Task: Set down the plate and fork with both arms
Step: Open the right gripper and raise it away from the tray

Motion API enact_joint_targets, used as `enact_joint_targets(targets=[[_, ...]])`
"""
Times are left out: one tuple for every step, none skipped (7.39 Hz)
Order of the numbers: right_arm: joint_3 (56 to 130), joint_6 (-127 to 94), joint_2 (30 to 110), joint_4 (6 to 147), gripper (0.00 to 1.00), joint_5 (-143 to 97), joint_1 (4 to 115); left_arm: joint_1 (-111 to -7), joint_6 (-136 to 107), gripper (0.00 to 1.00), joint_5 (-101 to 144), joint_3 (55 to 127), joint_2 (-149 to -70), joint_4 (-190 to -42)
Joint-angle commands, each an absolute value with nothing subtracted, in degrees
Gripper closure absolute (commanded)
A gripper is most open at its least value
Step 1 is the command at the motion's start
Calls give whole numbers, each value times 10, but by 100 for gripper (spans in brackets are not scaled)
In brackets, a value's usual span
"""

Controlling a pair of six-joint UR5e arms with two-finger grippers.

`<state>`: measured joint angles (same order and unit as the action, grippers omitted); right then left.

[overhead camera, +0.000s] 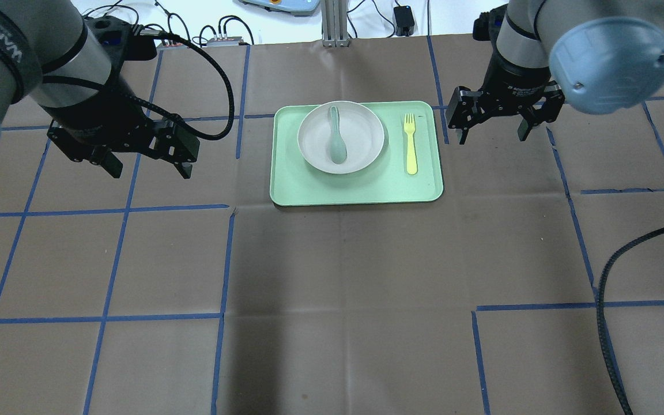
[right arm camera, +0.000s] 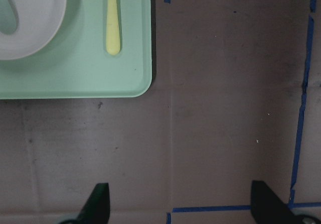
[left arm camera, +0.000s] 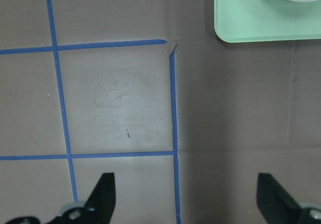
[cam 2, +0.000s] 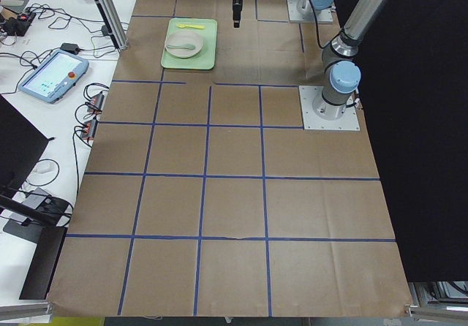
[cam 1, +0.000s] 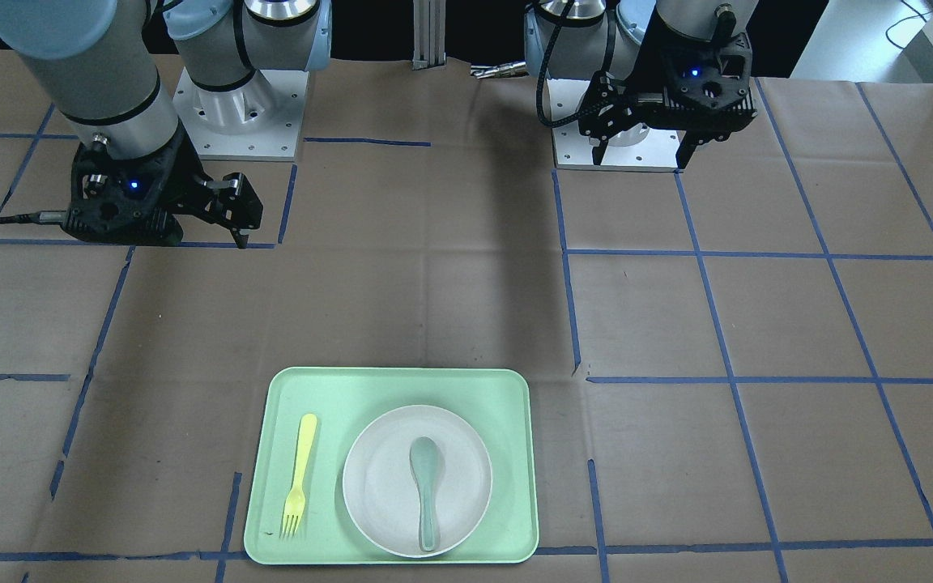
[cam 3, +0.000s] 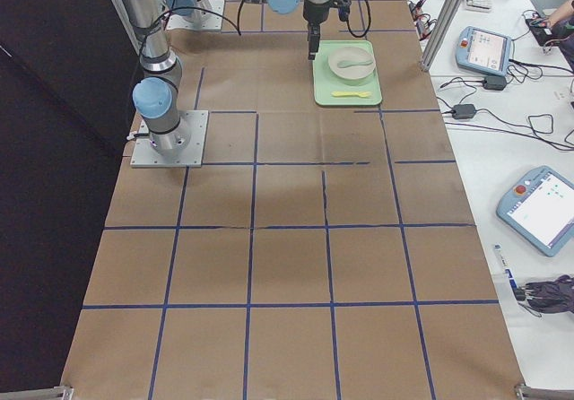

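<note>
- Resting on the tray (overhead camera: 355, 187), spoon (overhead camera: 336, 138) lying in it: plate (overhead camera: 363, 135); fork (overhead camera: 410, 144) just beside, also on tray.
- Hovering apart from tray, fingers spread, empty: left gripper (overhead camera: 150, 167).
- Hovering near fork's side, fingers released, empty: right gripper (overhead camera: 493, 137).

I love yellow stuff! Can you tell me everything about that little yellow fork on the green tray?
The slim pale yellow plastic fork has a long smooth handle with a rounded end and short tines. It lies flat on the rectangular mint-green tray, with its tines pointing away from the robot. It sits beside the round off-white plate, on the robot's right side of it, with a gap between them. Only the tray touches it; nothing is holding it.
</note>
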<state>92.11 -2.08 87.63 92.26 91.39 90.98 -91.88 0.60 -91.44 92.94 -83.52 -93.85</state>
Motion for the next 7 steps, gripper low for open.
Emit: enact_joint_targets(targets=[[927, -15, 907, 905, 0, 913, 903, -918, 6, 0, -915, 929, -836, -939], [925, -15, 908, 902, 0, 914, 907, -918, 6, 0, -915, 929, -836, -938], [923, -15, 908, 902, 0, 914, 904, -918, 6, 0, -917, 929, -836, -938], [922, -15, 908, 902, 0, 914, 906, -918, 6, 0, -917, 929, -836, -938], [922, -15, 908, 902, 0, 914, 906, -918, 6, 0, -915, 929, -837, -938], [922, -17, 908, 902, 0, 914, 907, -918, 6, 0, -915, 929, -837, -938], [921, -17, 909, 902, 0, 914, 907, -918, 6, 0, -915, 929, -837, -938]])
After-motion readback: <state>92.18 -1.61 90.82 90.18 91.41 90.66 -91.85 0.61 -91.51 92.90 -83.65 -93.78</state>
